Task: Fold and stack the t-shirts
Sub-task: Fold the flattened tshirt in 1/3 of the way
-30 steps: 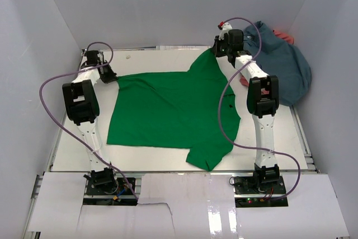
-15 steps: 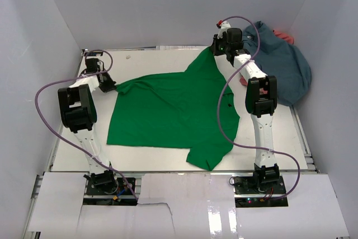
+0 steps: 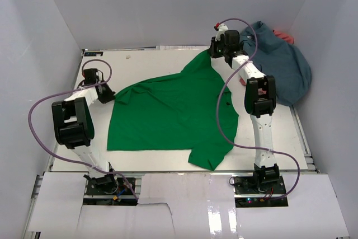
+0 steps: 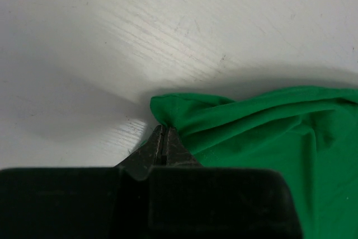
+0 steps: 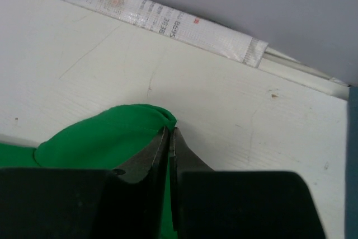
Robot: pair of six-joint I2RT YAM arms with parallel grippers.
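Observation:
A bright green t-shirt (image 3: 173, 107) lies spread across the white table (image 3: 145, 62), one sleeve pointing to the near edge. My left gripper (image 3: 107, 94) is shut on the shirt's left corner. In the left wrist view the jaws (image 4: 164, 130) are pressed together, pinching a fold of the green cloth (image 4: 268, 132). My right gripper (image 3: 215, 52) is shut on the far right corner. In the right wrist view its tips (image 5: 169, 131) clamp the rounded green edge (image 5: 106, 132). A slate blue-grey t-shirt (image 3: 282, 68) sits in a heap at the back right, with a coral red t-shirt (image 3: 286, 37) peeking out behind it.
White walls close in the table on the left, back and right. A printed label strip (image 5: 162, 20) runs along the table's far edge. The blue-grey heap overlaps the table's right edge, close behind my right arm (image 3: 258, 96).
My left gripper has moved toward the near edge, drawing the shirt's left corner with it. My right gripper has stayed almost in place, and the cloth between them lies more stretched.

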